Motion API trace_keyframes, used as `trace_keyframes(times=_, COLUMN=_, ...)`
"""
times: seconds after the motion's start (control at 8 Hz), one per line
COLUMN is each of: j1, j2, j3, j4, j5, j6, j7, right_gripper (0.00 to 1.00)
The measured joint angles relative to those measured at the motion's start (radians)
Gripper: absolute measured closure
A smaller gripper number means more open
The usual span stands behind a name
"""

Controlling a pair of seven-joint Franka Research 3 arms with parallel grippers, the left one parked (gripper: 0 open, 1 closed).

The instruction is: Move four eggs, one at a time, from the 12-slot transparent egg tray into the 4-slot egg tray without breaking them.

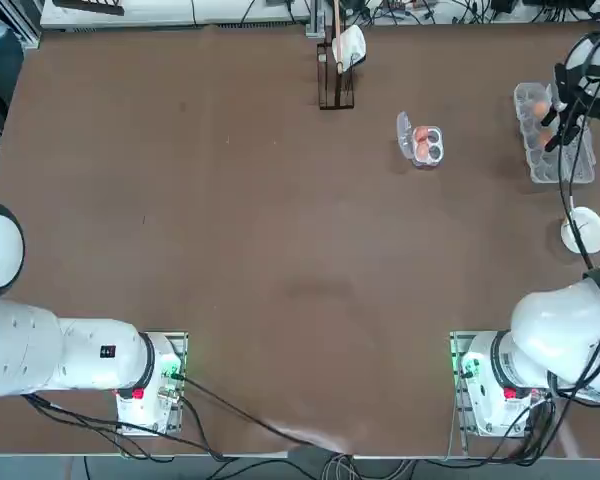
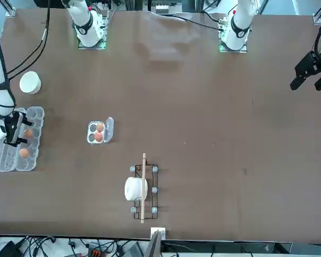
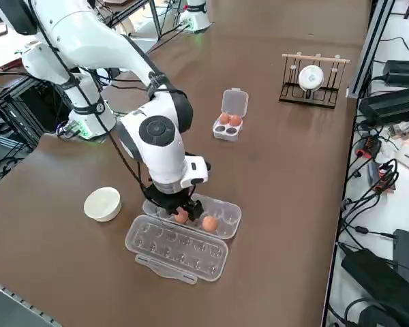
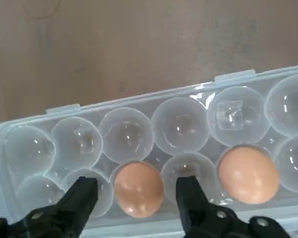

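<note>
The right gripper point(image 4: 136, 196) hangs over the 12-slot tray point(image 4: 139, 124) at the tabletop's point(image 1: 230, 250) far right corner, jaws open and straddling one egg point(image 4: 137, 188) in the near row, a finger on each side and not yet touching the shell as far as the wrist view shows. A second egg point(image 4: 247, 173) sits two cups along in the same row. The 4-slot tray point(image 1: 427, 145) stands well apart toward the tabletop's middle, with two eggs point(image 2: 99, 132) already in it and two cups free, so I judge the task half done.

Risks from here:
- Closing too hard could crack the shell; the egg is smooth and oval, so too light a squeeze could let it slip on the lift.
- If the fingers point(image 4: 82, 193) come down off-centre, one tip may land on the egg's top or catch a cup wall, pushing the light clear tray sideways.
- The tray may lift with the egg if the shell sticks in its cup.
- The open lid point(image 3: 177, 253) lies just beside the cups; a low exit path could snag it.
- A white bowl point(image 3: 102, 204) sits near the tray, in reach of a careless swing.
</note>
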Motion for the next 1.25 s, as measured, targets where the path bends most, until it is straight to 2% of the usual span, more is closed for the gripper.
trace_keyframes(times=0.75, j1=-0.002, j2=0.024, j3=0.002, j4=0.003, j5=0.000, j6=0.011, j7=-0.041, right_gripper=0.09)
trace_keyframes(times=1.25, j1=-0.002, j2=0.028, j3=0.002, j4=0.011, j5=0.000, j6=0.011, j7=-0.084, right_gripper=0.21)
